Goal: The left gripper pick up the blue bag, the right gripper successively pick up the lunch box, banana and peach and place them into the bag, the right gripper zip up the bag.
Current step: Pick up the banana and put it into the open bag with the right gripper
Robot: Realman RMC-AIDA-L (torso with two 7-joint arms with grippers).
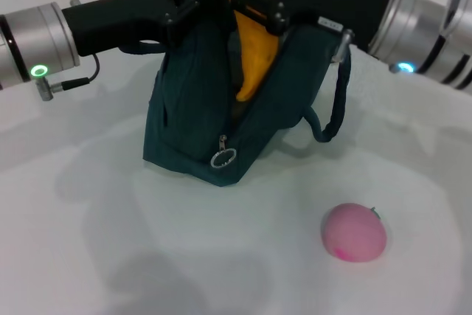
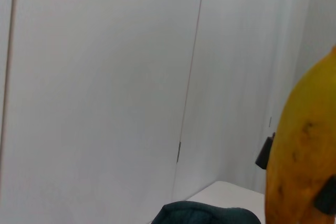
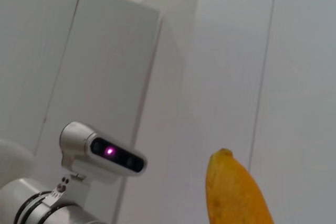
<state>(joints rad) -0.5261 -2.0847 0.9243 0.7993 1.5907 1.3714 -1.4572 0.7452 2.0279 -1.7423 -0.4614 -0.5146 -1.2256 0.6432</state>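
Observation:
The blue bag (image 1: 199,130) stands on the table in the head view, its top held up by my left gripper (image 1: 184,1), which is shut on the bag's upper edge or handle. My right gripper (image 1: 254,1) is shut on the banana (image 1: 254,42) and holds it upright over the bag's open mouth, its lower end inside the opening. The banana also shows in the left wrist view (image 2: 302,156) and the right wrist view (image 3: 236,192). The pink peach (image 1: 354,232) lies on the table at the front right. The lunch box is out of view.
The bag's zipper ring pull (image 1: 223,158) hangs at its front corner. A loose bag handle (image 1: 335,108) droops on the right. The white table (image 1: 110,241) extends around the bag. Wall panels fill both wrist views.

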